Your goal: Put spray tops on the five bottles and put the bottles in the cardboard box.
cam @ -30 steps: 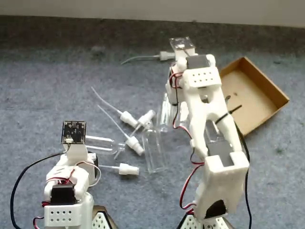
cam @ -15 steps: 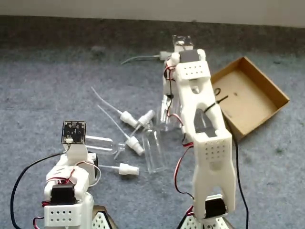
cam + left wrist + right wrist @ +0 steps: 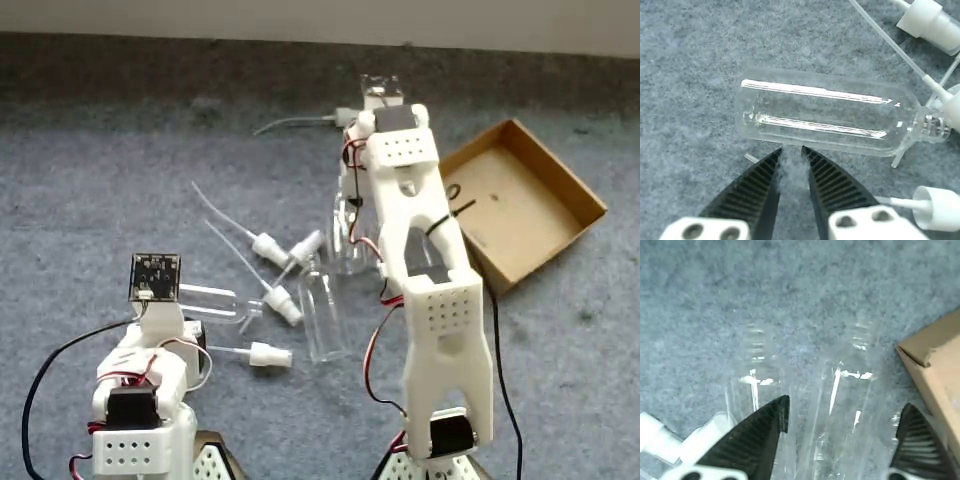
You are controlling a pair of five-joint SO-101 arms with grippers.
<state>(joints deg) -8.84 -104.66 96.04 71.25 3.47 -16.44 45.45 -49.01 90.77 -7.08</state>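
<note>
The clear plastic bottle (image 3: pixel 825 120) nearest my left arm lies on its side on the grey carpeted bench (image 3: pixel 120 180). Its threaded neck points into the scatter of white spray tops (image 3: pixel 283 303). The left gripper (image 3: pixel 791 150) hangs just short of that bottle's side wall. Its jaws stand a narrow slit apart and hold nothing.

A second clear bottle (image 3: pixel 322 315) lies between the two arms, with the spray tops and their thin dip tubes fanned out along its left side. One lone spray top (image 3: pixel 345 117) sits well apart from them, near the dark strip (image 3: pixel 150 60) along the bench's far edge.

Under my right arm, a pair of clear bottles (image 3: pixel 757 375) sits side by side; I cannot tell whether they stand or lie. The right gripper (image 3: pixel 845 407) is over them, jaws spread wide to either side of the bottle closer to the box, gripping nothing.

The shallow brown cardboard box (image 3: pixel 530 200) lies open to the right of that arm. Its near corner is just beside the pair, so room is tight there. Bare carpet runs wide to the left of the spray tops.
</note>
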